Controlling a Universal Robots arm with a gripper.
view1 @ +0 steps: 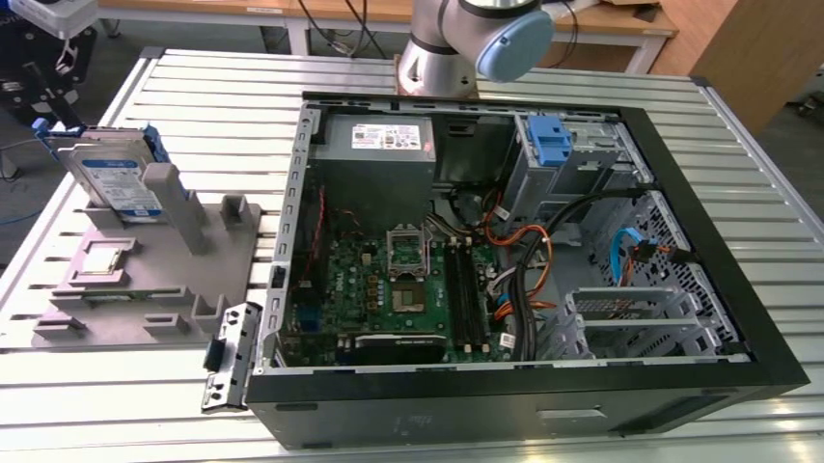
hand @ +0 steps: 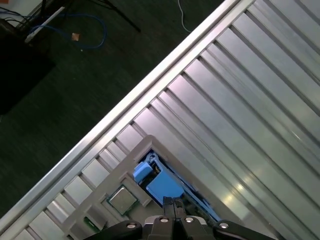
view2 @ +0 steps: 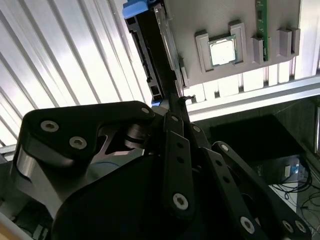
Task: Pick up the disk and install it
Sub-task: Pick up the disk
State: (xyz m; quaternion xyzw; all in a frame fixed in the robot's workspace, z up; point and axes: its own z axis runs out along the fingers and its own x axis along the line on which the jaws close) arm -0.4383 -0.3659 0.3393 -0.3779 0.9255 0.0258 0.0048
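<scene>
A slatted metal desk [view1: 721, 145] carries an open black computer case [view1: 515, 405] lying on its side. Seen from the exterior view, a grey power-supply box [view1: 380, 140] sits inside the case at ten o'clock and a blue latch [view1: 550, 145] at one o'clock. The green motherboard [view1: 373, 289] fills the seven o'clock part. Orange cables [view1: 535, 251] run through the middle, and a blue cable [view1: 627, 256] hangs at three o'clock. A black bracket [view1: 226, 357] leans against the case's outer wall at eight o'clock. At nine o'clock from the case lies a grey holder [view1: 142, 280] with a square processor chip [view1: 103, 260] seated in it. In the first wrist view, a blue cord [hand: 95, 30] trails over the dark floor [hand: 60, 100].
</scene>
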